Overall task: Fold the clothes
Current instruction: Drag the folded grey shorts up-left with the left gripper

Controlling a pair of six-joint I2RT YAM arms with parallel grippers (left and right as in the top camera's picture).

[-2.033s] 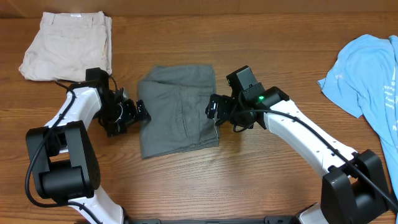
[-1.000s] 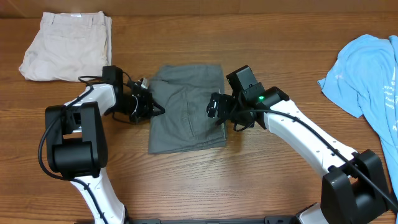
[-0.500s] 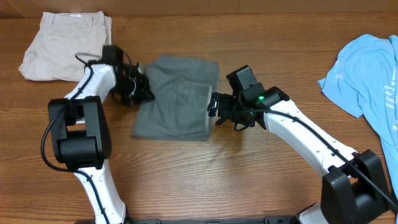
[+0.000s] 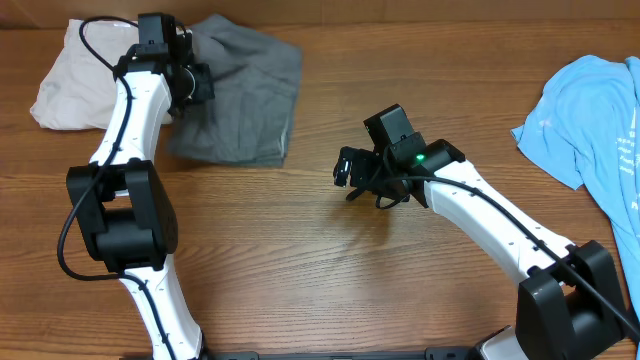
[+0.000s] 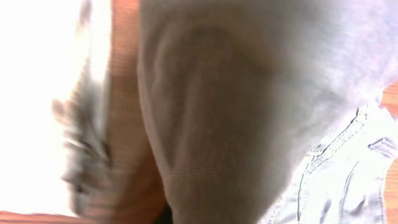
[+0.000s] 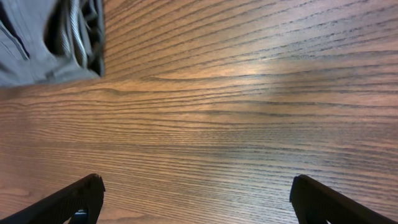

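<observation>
Overhead, you see the grey shorts (image 4: 245,95) being carried near the far edge of the bench (image 4: 300,260), left of its middle. They are bunched and rumpled, with the upper part rucked up and a paler hem showing along the right side. Your left claw (image 4: 195,82) sits at the left edge of that cloth and is clenched on the grey shorts, pinching the fabric there. The left arm reaches from the near edge all the way up to it. Just beside the claw, in the far left corner of the bench, lie the beige shorts (image 4: 70,85), flat and folded. The arm covers the line where the two garments meet, so you cannot tell whether they touch. The left wrist view is filled with grey fabric (image 5: 236,106) pressed close to the lens, with a stitched seam at the lower right; the left of that view is washed out and blurred. Your right claw (image 4: 345,170) hangs over bare wood near the middle of the bench, well apart from the grey shorts, released and grasping nothing. In the right wrist view its two fingers (image 6: 78,199) stand wide apart over the grain, with a corner of the grey cloth (image 6: 37,43) in the upper left. The light-blue T-shirt (image 4: 600,110) lies spread at the right edge, running out of view.
</observation>
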